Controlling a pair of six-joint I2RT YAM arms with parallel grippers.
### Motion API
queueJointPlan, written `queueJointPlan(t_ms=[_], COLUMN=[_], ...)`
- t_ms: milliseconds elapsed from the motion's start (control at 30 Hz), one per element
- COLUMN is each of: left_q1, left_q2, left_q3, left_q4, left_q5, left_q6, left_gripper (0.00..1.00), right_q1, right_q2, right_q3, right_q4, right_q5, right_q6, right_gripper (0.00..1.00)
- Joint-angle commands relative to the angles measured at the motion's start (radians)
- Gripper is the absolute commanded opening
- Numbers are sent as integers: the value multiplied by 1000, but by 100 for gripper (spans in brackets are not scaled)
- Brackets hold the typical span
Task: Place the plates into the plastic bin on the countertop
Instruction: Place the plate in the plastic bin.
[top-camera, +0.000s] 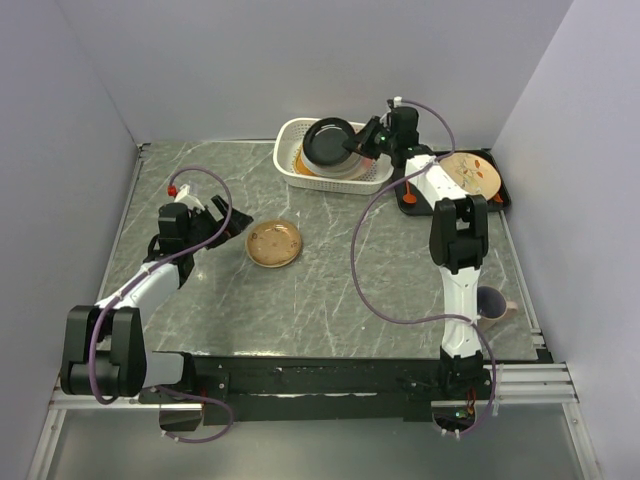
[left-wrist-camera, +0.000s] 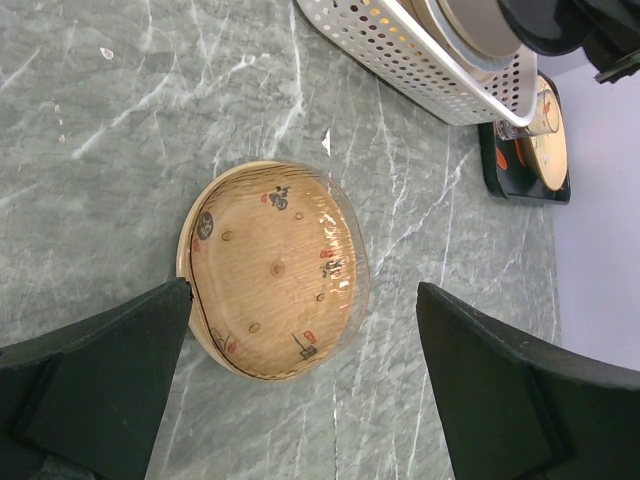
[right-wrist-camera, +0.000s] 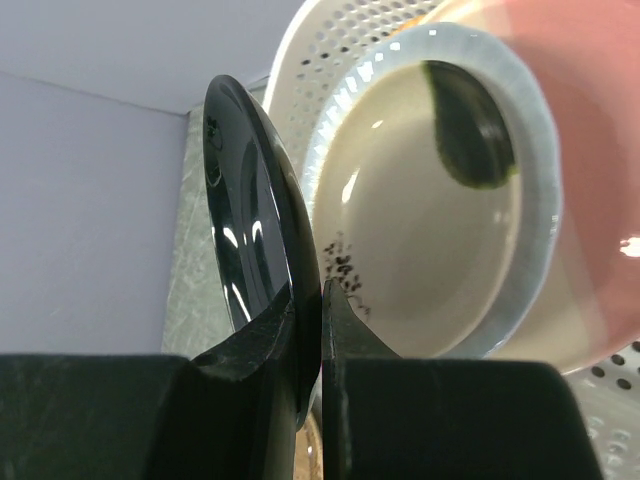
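The white plastic bin (top-camera: 380, 180) stands at the back of the countertop (top-camera: 330, 290). My right gripper (top-camera: 362, 143) is shut on the rim of a black plate (top-camera: 328, 140) and holds it tilted above the bin. In the right wrist view the black plate (right-wrist-camera: 250, 230) stands on edge between the jaws (right-wrist-camera: 320, 330), over a pale blue-cream plate (right-wrist-camera: 430, 200) and a pink plate (right-wrist-camera: 590, 200) lying in the bin (right-wrist-camera: 340, 60). A tan plate with a brown rim (top-camera: 273, 242) lies on the countertop. My left gripper (top-camera: 235, 225) is open just left of it; the plate (left-wrist-camera: 275, 270) lies ahead of the open fingers (left-wrist-camera: 300, 380).
A flat black tray (top-camera: 500, 203) with a cream plate with red-orange marks (top-camera: 470, 172) sits right of the bin; it also shows in the left wrist view (left-wrist-camera: 520, 185). A mug (top-camera: 490, 302) stands near the right arm. Walls close in left, back and right.
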Motion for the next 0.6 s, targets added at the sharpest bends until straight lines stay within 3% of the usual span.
queueJointPlan(t_ms=[0,233,567], left_q1=[0,0,0], left_q2=[7,24,29], left_q3=[3,13,13], left_q4=[44,38,32], left_q5=[20,23,22], left_q6=[18,21,25], left_gripper=[99,99,99], right_q1=[-9,-17,-17], right_q2=[6,18,61], right_q3=[67,44,62], right_q4=[8,26,-1], right_q5=[31,55,60], right_q6=[3,18,18], right_gripper=[0,1,12])
